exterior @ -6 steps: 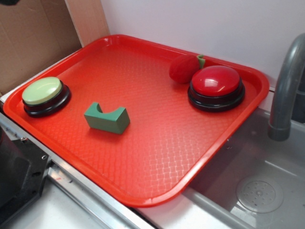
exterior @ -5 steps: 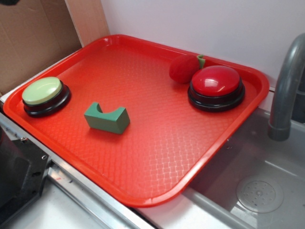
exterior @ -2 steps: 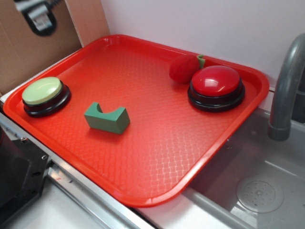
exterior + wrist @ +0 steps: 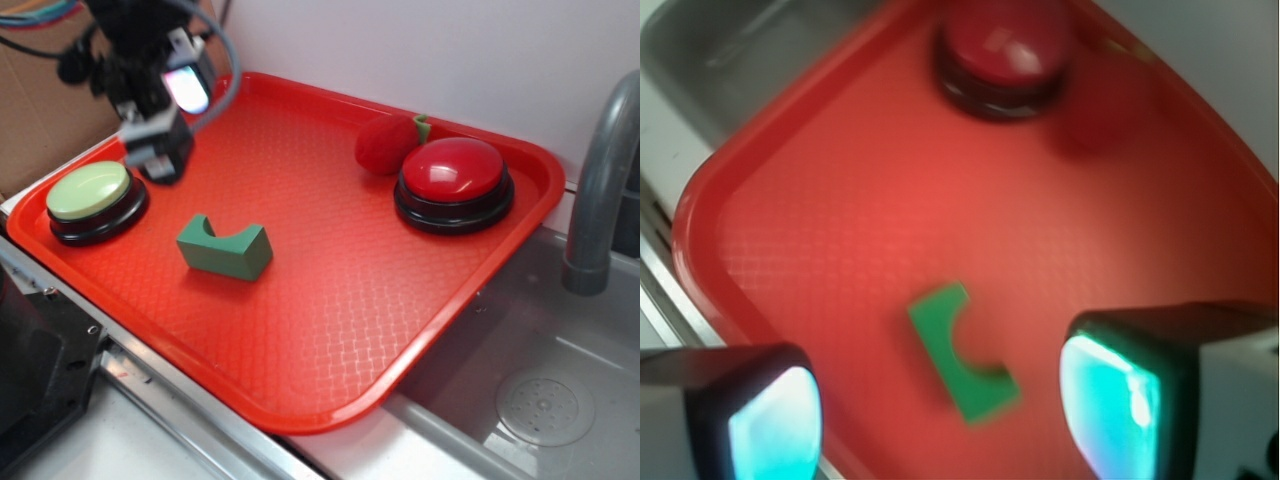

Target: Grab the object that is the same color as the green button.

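Overhead, end effector [image 4: 940, 410] wide open, empty, above green block [image 4: 962, 352]

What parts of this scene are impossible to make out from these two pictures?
- Gripper: motion-blurred in the exterior view, fingers indistinct.
- Plush fruit: partly behind the red button; a smear in the wrist view.
- Green button: outside the wrist view.
- Faucet: top cut off by the edge.

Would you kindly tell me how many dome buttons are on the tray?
2: the green button at the tray's left edge, and the red button near its far right corner. None seems hidden.
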`<action>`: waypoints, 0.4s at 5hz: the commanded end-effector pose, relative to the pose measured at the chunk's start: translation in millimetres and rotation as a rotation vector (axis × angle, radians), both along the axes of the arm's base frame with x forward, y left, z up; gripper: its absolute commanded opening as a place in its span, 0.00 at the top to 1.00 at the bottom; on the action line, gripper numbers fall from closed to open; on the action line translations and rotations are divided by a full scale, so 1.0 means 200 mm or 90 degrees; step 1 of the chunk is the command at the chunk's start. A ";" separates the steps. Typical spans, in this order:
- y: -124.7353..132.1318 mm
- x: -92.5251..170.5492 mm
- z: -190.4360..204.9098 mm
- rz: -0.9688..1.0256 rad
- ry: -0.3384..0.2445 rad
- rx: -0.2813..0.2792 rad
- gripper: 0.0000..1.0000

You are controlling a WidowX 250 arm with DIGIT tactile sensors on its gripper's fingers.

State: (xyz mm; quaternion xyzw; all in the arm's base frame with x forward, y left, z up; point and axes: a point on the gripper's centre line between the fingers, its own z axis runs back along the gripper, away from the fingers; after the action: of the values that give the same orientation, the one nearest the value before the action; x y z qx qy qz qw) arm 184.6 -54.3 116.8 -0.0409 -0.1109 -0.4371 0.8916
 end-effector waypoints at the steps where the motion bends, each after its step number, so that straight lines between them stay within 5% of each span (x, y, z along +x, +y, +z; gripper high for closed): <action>1: 0.00 0.00 -0.25 -0.048 -0.003 0.017 0.00; 2: 0.06 0.00 -0.36 -0.060 0.000 -0.007 0.00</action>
State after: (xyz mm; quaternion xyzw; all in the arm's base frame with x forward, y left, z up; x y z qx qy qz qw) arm 184.5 -38.2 38.9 -0.0571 -0.0962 -0.4754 0.8726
